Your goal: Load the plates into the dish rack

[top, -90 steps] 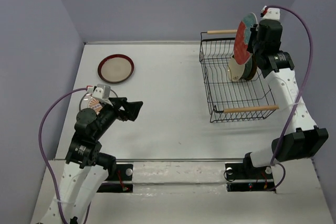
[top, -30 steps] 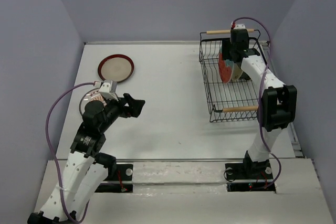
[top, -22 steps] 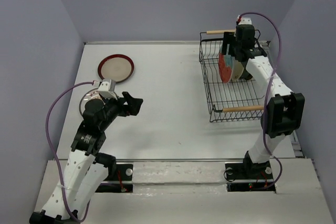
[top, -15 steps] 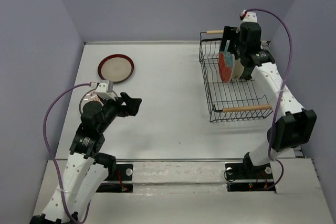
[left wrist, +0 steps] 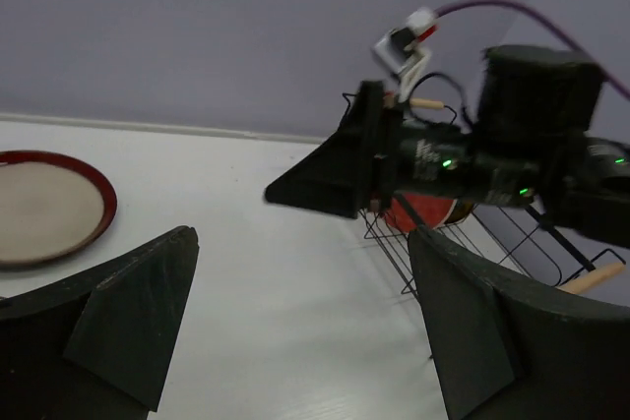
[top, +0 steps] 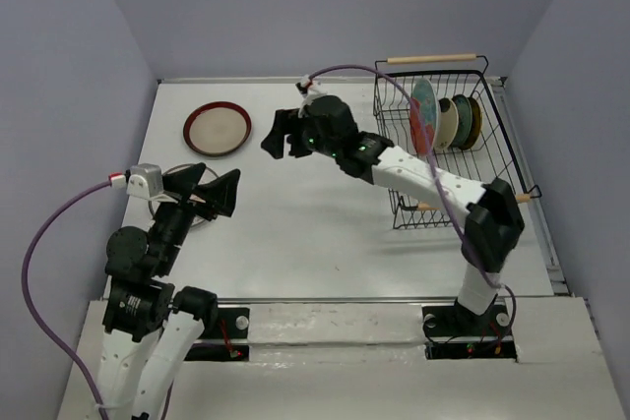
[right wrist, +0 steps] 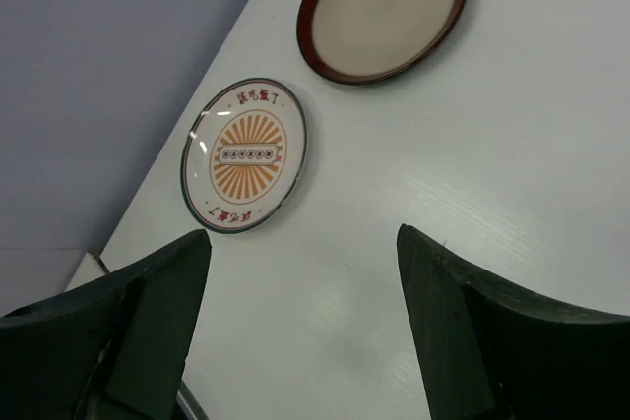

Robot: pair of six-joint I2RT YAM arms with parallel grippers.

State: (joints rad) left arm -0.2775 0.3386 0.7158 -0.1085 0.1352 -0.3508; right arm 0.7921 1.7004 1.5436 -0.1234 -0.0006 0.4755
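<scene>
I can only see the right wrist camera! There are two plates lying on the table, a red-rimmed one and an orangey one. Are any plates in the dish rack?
Observer: Yes. The top view shows four plates standing on edge in the dish rack.
Kid: Where's my gripper?
Observer: The right gripper is out over the table, between the rack and the red-rimmed plate.
Kid: And the other one?
Observer: The left gripper is open and empty, close to the orange-patterned plate.
</scene>
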